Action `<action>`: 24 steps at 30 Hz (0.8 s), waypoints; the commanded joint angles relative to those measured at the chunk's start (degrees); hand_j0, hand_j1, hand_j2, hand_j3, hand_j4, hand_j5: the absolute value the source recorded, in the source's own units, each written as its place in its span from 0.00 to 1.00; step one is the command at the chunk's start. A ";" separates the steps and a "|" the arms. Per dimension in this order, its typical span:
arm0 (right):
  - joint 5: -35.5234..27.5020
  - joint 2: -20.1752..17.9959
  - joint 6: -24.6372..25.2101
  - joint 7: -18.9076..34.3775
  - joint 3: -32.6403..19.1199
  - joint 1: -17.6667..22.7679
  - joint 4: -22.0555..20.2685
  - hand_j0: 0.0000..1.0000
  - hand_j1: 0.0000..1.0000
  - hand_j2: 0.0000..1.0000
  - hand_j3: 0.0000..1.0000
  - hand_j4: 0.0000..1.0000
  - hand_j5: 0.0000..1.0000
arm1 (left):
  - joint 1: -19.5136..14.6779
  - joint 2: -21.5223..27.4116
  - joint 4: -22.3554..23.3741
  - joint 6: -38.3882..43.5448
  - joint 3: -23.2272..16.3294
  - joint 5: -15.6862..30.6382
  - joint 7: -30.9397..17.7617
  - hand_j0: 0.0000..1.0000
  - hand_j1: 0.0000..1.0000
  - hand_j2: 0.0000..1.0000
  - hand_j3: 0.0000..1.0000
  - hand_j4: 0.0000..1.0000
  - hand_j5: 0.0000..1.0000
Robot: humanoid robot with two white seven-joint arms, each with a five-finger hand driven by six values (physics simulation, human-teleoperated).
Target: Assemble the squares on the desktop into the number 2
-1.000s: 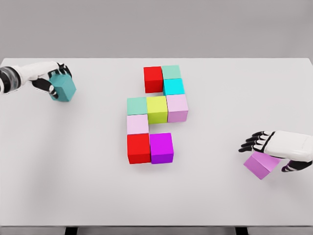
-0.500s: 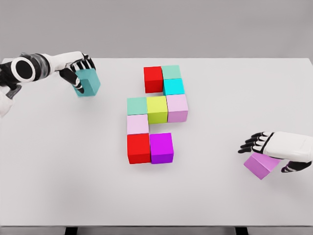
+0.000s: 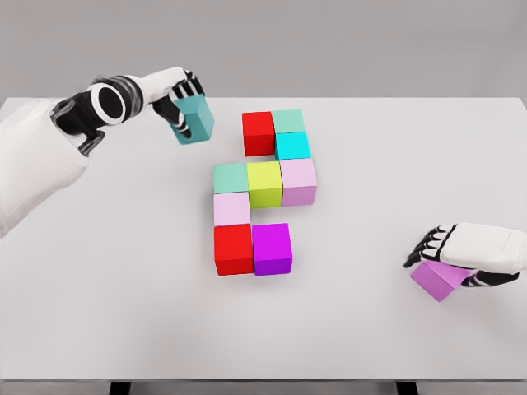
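While the left hand [image 3: 183,97] grips a teal cube [image 3: 193,120] and the right hand [image 3: 469,251] clasps a purple cube [image 3: 440,280], careless placement could knock the red cube [image 3: 258,133].

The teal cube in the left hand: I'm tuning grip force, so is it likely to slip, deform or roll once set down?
The teal cube looks rigid, with sharp edges and flat faces, so it probably won't deform. The left hand holds it tilted by its upper part, so it might pivot. Set flat on the table, it should sit, not roll.
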 commanded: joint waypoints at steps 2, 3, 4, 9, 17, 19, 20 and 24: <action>-0.31 -0.08 0.14 -0.02 0.03 -0.09 -0.01 0.71 0.71 0.71 0.71 0.71 0.71 | 0.09 -2.66 0.07 1.70 -0.04 -1.23 1.71 0.39 0.39 0.39 0.39 0.39 0.39; -0.31 -0.08 0.14 -0.02 0.03 -0.09 -0.01 0.70 0.70 0.70 0.70 0.70 0.70 | 0.09 -3.71 0.07 1.70 -0.04 -3.25 1.71 0.39 0.39 0.39 0.39 0.39 0.39; -0.22 -0.08 0.14 -0.02 0.03 -0.09 -0.01 0.69 0.69 0.69 0.69 0.69 0.69 | 0.09 -4.85 0.07 1.70 -0.04 -5.01 1.80 0.39 0.39 0.39 0.39 0.39 0.39; -0.22 0.01 0.14 -0.02 0.03 -0.26 -0.01 0.63 0.63 0.63 0.63 0.63 0.63 | 0.17 -6.88 1.04 1.70 -0.12 -7.30 1.80 0.37 0.37 0.37 0.37 0.37 0.37; -0.57 0.01 0.14 -0.02 -0.05 -2.37 0.07 0.65 0.65 0.65 0.65 0.65 0.65 | 0.26 -10.13 5.43 1.70 -0.21 -12.93 1.71 0.35 0.35 0.35 0.35 0.35 0.35; -0.75 0.01 0.14 -0.02 -0.05 -2.90 0.16 0.67 0.67 0.67 0.67 0.67 0.67 | 0.26 -11.10 7.28 1.70 -0.12 -13.89 1.71 0.35 0.35 0.35 0.35 0.35 0.35; -0.83 0.10 0.14 -0.02 -0.05 -3.08 0.16 0.67 0.67 0.67 0.67 0.67 0.67 | 0.26 -11.10 7.36 1.70 -0.12 -13.89 1.71 0.35 0.35 0.35 0.35 0.35 0.35; -0.92 0.27 0.14 -0.02 -0.05 -3.16 0.16 0.65 0.65 0.65 0.65 0.65 0.65 | 0.53 -11.27 9.47 1.70 -0.12 -14.59 2.50 0.35 0.35 0.35 0.35 0.35 0.35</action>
